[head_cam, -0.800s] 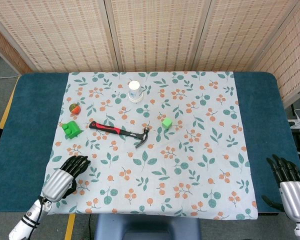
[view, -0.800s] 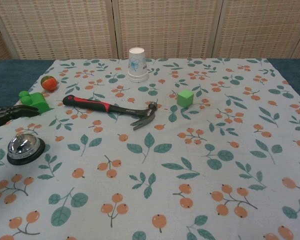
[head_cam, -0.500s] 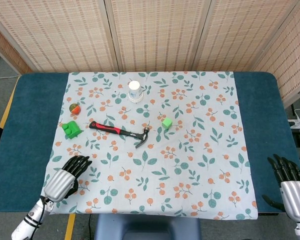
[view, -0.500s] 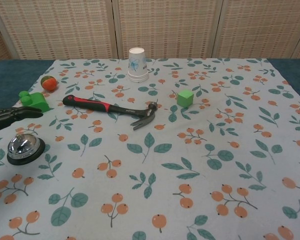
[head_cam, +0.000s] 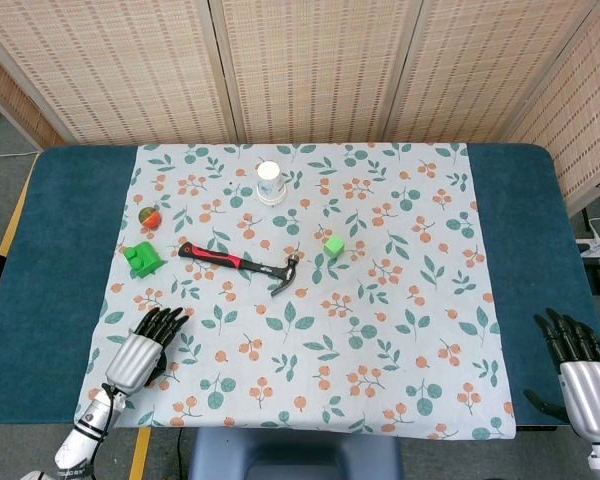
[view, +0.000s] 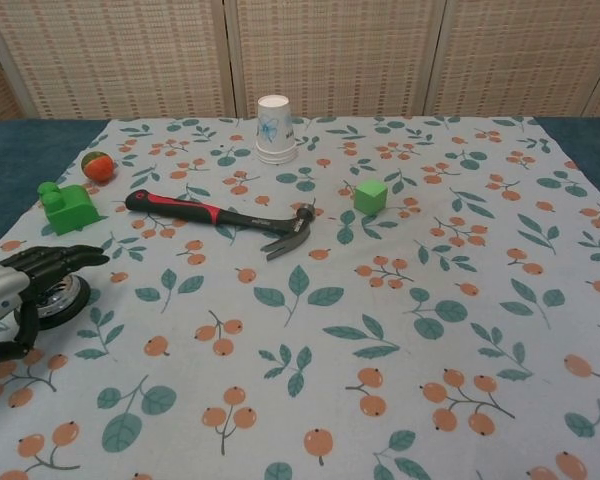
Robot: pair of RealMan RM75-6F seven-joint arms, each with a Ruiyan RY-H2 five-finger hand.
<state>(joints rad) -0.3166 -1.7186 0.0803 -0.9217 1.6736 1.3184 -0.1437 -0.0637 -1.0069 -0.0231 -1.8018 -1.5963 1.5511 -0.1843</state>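
The left robot hand (view: 20, 285) is hovering directly over the chrome call bell (view: 58, 300) at the near left of the tabletop (head_cam: 40, 260), fingers extended and apart, grasping nothing; in the chest view only a sliver of the bell's dome and dark base is showing beneath the fingers, and whether they are touching it cannot be told. To do this step well, I judge the palm should be coming straight down on the button at the top of the dome, centred, with a short press and a clean lift, rather than pushing sideways and sliding the bell across the floral cloth (head_cam: 380, 330). Just beyond it on the far side, the green block (view: 68, 205) and the small orange-and-green ball (view: 98, 166) are sitting well clear, as are the red-handled hammer (view: 225, 218), the upturned paper cup (view: 274, 129) and the green cube (view: 371, 195) further right. At the near right edge, the right robot hand (head_cam: 580, 375) is resting released, fingers spread, well away from everything. Compared with the earlier frames, the left robot hand has moved rightward over the bell, which was then showing fully uncovered; nothing else has shifted.
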